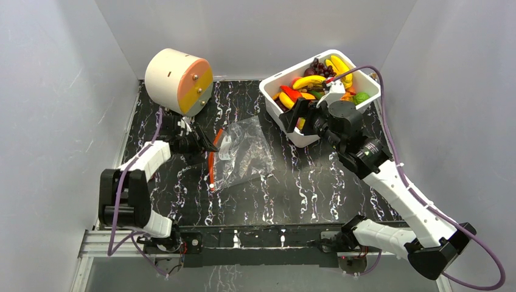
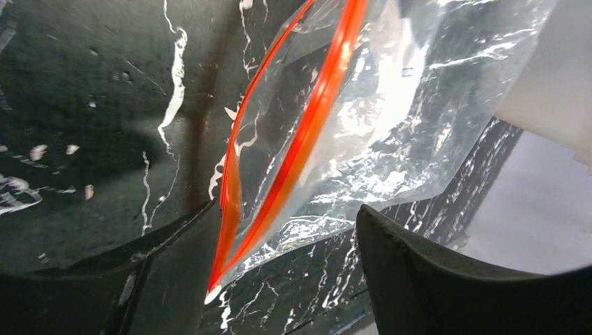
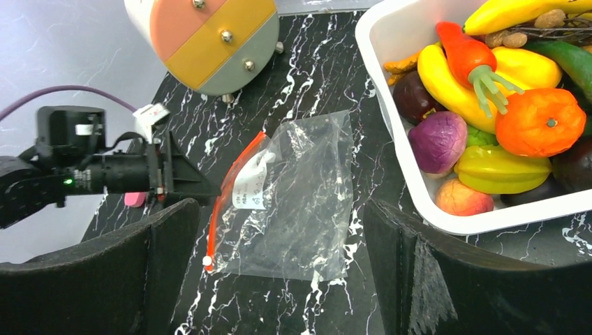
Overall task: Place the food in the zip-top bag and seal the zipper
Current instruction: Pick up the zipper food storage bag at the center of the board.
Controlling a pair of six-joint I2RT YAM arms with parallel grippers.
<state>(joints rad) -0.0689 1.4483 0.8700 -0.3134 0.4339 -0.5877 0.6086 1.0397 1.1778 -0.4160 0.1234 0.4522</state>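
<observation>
Fingers of left gripper (image 2: 286, 209) spread, straddling near end of orange-red zipper strip (image 2: 300, 132); contact with it unclear. Clear crinkly zip-top bag (image 1: 246, 152) flat on black marbled bench (image 1: 304, 194), mid-bench, zipper rim toward left edge, mouth slightly parted. Fingers of right gripper (image 3: 279, 209) spread, empty, hovering by white rectangular tub (image 3: 489, 222) near far right corner. Bright plastic toy food (image 3: 482, 91) (bananas, carrot, orange, purple pieces) all in tub. Cream drum (image 1: 179, 79), orange-yellow face, at far left corner.

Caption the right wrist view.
Open right gripper facing an empty clear crinkly zip-top bag beside a white rectangular tub of bright toy food.
</observation>
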